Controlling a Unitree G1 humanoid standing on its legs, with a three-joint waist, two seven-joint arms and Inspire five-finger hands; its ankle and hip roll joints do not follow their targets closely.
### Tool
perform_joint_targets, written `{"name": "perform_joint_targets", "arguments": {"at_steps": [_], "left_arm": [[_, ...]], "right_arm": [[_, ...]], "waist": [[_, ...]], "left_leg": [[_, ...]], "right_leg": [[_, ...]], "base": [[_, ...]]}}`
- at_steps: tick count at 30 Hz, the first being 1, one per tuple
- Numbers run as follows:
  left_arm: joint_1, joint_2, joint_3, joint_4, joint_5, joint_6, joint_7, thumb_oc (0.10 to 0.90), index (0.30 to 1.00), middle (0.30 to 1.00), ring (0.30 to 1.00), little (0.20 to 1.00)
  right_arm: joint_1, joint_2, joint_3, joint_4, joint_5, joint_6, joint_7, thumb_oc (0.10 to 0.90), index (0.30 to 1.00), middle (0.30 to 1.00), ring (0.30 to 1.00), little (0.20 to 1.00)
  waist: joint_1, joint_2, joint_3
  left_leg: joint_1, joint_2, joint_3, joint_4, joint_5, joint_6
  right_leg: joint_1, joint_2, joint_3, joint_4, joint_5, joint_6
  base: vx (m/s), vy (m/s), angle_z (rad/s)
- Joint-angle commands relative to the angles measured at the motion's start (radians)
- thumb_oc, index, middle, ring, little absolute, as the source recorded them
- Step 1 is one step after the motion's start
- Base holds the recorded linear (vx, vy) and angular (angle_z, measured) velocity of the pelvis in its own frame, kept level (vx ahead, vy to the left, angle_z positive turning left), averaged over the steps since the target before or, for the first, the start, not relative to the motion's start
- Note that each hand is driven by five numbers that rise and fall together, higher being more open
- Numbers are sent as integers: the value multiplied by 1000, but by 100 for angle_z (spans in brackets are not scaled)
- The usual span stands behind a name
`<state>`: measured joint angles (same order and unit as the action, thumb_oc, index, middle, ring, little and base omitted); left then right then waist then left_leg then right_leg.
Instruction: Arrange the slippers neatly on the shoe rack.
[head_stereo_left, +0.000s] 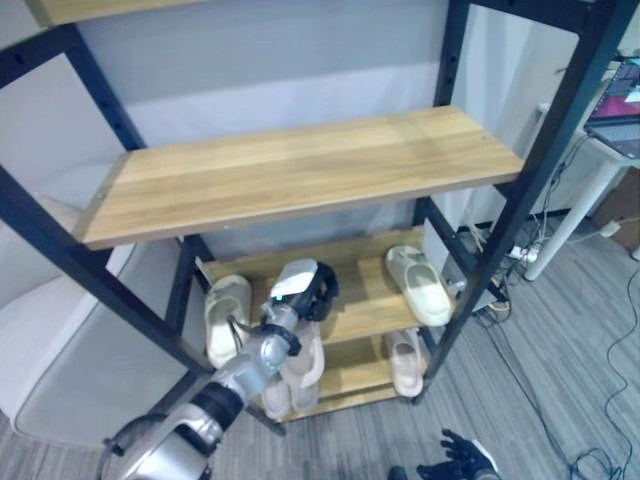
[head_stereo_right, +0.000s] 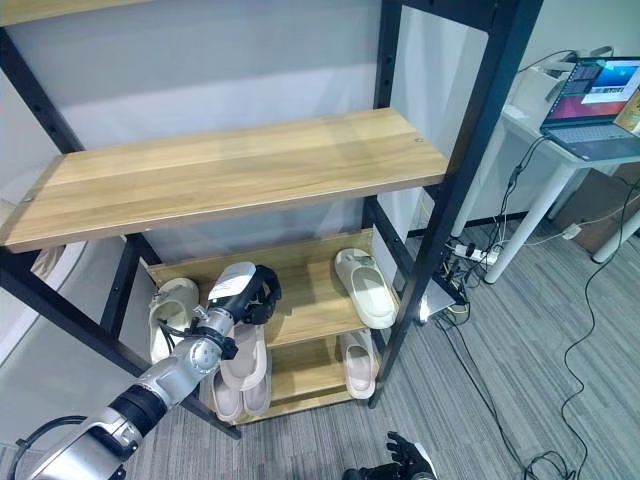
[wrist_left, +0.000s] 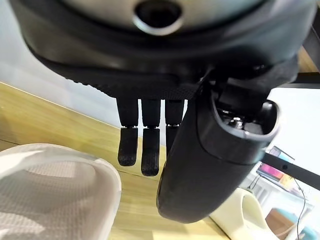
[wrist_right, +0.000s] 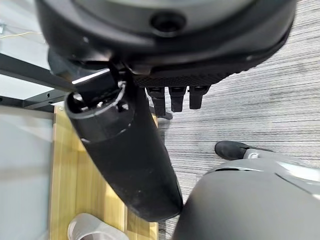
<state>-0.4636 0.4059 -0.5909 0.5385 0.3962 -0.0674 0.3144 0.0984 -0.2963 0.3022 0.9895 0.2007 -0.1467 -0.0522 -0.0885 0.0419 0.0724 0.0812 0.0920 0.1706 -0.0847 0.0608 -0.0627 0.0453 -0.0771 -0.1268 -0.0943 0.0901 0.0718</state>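
While the left hand (head_stereo_left: 312, 285) hovers with curled, empty fingers over the shoe rack's (head_stereo_left: 300, 165) middle board | pale slippers (head_stereo_left: 418, 283) lie on that board, more below | right hand (wrist_right: 172, 97) idle, fingers straight | risk: a blind reach knocks a slipper off.

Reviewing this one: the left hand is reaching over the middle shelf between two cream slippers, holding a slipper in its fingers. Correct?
Not quite. The left hand holds nothing: the left wrist view shows its fingers curled above the middle shelf, with no slipper in them. The rest stands: it reaches between the cream slipper at left and the cream slipper at right.
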Motion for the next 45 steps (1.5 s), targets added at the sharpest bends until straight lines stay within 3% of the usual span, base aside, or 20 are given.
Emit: {"name": "perform_joint_targets", "arguments": {"at_steps": [1, 12, 13, 14, 15, 40, 41, 42, 45], "left_arm": [[-182, -2, 32, -7, -25, -68, 37, 400, 300, 300, 300, 300], [-30, 33, 114, -268, -45, -120, -1, 400, 300, 300, 300, 300], [-28, 34, 116, -267, -38, -119, 0, 438, 356, 356, 356, 356], [-30, 36, 118, -264, -31, -116, 3, 726, 789, 789, 789, 789], [-30, 36, 121, -261, -25, -113, 8, 800, 900, 900, 900, 900], [-86, 108, 164, 22, 108, -6, 46, 800, 900, 900, 900, 900], [-91, 110, 163, 34, 108, -3, 47, 665, 698, 698, 698, 698], [-96, 113, 161, 45, 106, -1, 46, 400, 300, 300, 300, 300], [-103, 112, 162, 68, 86, -1, 48, 400, 300, 300, 300, 300]], "right_arm": [[-50, -39, 15, 9, 28, -48, 3, 800, 900, 900, 900, 900], [-24, -29, -6, 8, 26, -44, 8, 800, 900, 900, 900, 900], [-23, -29, -8, 8, 28, -43, 9, 800, 900, 900, 900, 900], [-22, -30, -9, 8, 30, -44, 10, 800, 900, 900, 900, 900], [-22, -31, -9, 8, 31, -44, 10, 800, 900, 900, 900, 900], [4, -67, -19, -9, 12, -40, 28, 800, 900, 900, 900, 900], [4, -69, -18, -12, 11, -39, 28, 800, 900, 900, 900, 900], [4, -71, -16, -16, 10, -40, 29, 800, 900, 900, 900, 900], [7, -75, -12, -32, 5, -41, 31, 800, 900, 900, 900, 900]], "waist": [[21, -6, -33], [27, -1, -22], [26, 1, -21], [26, 2, -21], [26, 3, -20], [-2, -6, 4], [-3, -7, 6], [-6, -8, 8], [-12, -13, 12]], "left_leg": [[3, 28, 20, -3, -39, -56], [10, 28, 10, -3, -31, -57], [11, 28, 9, -3, -31, -57], [11, 28, 9, -3, -31, -57], [12, 29, 9, -3, -30, -58], [-6, 21, 36, -3, -44, -54], [-7, 20, 37, -3, -44, -53], [-9, 20, 39, -3, -45, -53], [-17, 18, 45, -3, -46, -50]], "right_leg": [[60, -22, -114, 7, -114, 91], [81, -21, -130, 7, -125, 82], [82, -21, -130, 7, -125, 81], [81, -21, -131, 7, -125, 81], [81, -21, -132, 7, -125, 81], [49, -40, -114, 7, -109, 99], [46, -41, -110, 7, -107, 99], [42, -41, -108, 7, -106, 100], [28, -42, -95, 7, -102, 102]], "base": [[0, -28, 4], [-7, -14, 4], [0, 0, 0], [0, 0, 0], [0, 0, 0], [1, 2, 0], [0, 0, 0], [-5, 23, -4], [-6, 10, -3]]}}
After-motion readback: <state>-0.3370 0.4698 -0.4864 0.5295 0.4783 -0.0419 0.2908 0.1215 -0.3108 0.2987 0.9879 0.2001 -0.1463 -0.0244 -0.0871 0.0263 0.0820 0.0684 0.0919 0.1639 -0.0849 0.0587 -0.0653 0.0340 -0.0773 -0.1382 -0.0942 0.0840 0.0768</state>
